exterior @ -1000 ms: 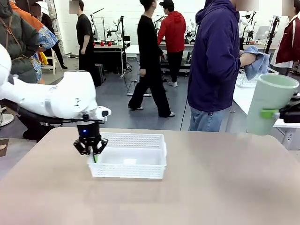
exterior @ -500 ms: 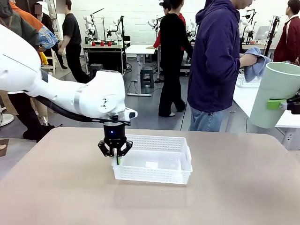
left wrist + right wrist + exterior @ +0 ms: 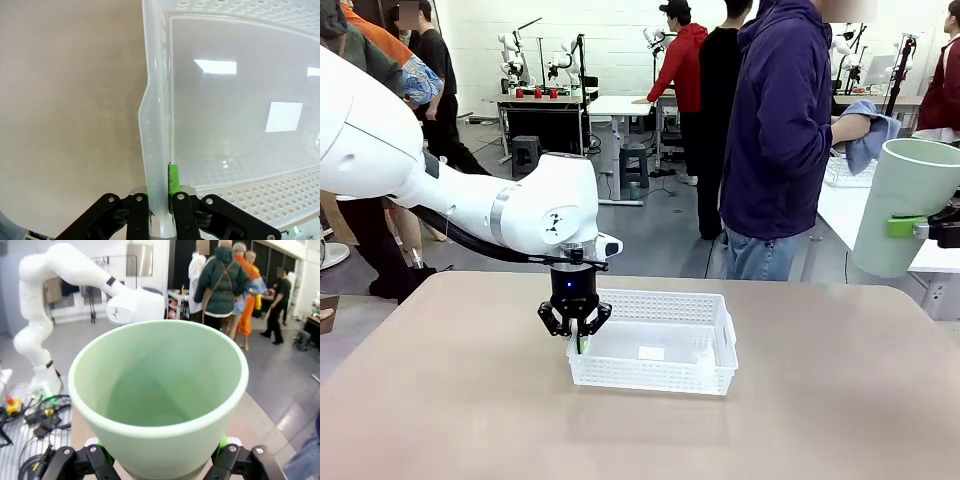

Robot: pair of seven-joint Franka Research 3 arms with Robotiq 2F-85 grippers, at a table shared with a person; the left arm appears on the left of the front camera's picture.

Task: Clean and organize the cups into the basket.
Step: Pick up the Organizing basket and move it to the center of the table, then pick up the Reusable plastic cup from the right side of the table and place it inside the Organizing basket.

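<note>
The white mesh basket (image 3: pixel 660 345) sits on the table near the middle, with nothing inside. My left gripper (image 3: pixel 576 337) is shut on its left wall. In the left wrist view the rim (image 3: pixel 150 105) is pinched between the green pads (image 3: pixel 173 181). My right gripper (image 3: pixel 923 228) at the far right is closed around a pale mint green cup (image 3: pixel 908 200), holding it up in the air beyond the table's right edge. In the right wrist view the cup's open mouth (image 3: pixel 160 385) faces the camera above the gripper (image 3: pixel 160 467). No other cup shows.
A person in a purple hoodie (image 3: pixel 780 140) stands at the far side of the table holding a blue cloth (image 3: pixel 868 132). The tan tabletop (image 3: pixel 440 400) spreads out around the basket. More people and benches stand farther back.
My left arm has dragged the basket to the right across the table. The mint cup in my right gripper has shifted slightly right and up.
</note>
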